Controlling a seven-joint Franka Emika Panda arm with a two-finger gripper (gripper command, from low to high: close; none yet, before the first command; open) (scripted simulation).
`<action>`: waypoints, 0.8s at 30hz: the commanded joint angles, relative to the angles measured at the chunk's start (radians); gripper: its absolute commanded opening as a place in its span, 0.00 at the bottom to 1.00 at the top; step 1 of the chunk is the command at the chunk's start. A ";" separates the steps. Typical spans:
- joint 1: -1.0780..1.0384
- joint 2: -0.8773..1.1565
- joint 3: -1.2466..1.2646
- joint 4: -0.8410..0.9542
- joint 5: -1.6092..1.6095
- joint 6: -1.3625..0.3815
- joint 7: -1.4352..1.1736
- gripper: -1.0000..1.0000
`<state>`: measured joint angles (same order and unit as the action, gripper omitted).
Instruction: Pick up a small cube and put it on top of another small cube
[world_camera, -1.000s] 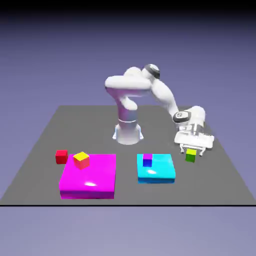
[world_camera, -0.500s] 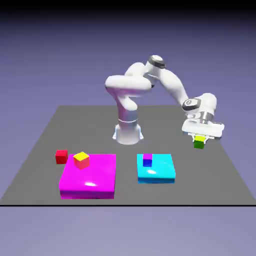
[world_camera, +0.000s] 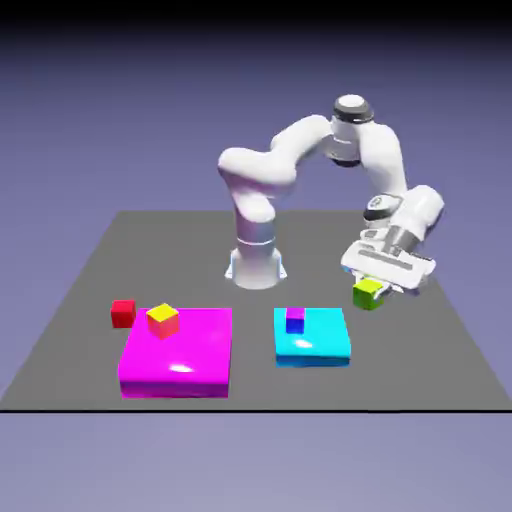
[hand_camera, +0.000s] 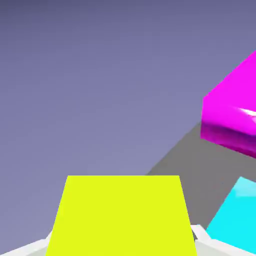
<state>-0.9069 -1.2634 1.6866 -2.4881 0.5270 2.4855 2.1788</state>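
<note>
lime-green cube (world_camera: 367, 294): between the fingertips, tilted, beyond the cyan block (world_camera: 312, 349) toward the exterior view's right
gripper (world_camera: 372, 286): fingers closed in on the lime-green cube, gripping it (it fills the gap in the hand view)
pick-up: apparently done, the cube looking lifted off the dark tabletop (world_camera: 180, 265)
stacking: left to do, with no cube under the held one
possible bases: purple cube (world_camera: 295, 320) on the cyan block, yellow-topped cube (world_camera: 163, 321) on the magenta block (world_camera: 178, 356), red cube (world_camera: 123, 314) beside it; which is meant, the pictures cannot tell
</note>
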 joint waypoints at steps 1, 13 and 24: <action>-0.036 0.012 -0.012 0.001 -0.018 0.005 0.004 0.00; -0.471 0.156 -0.154 0.018 -0.235 0.080 0.046 0.00; -0.870 0.257 -0.047 -0.094 -0.447 0.205 0.247 0.00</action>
<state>-1.7767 -1.0069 1.6397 -2.5817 0.0796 2.6918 2.4262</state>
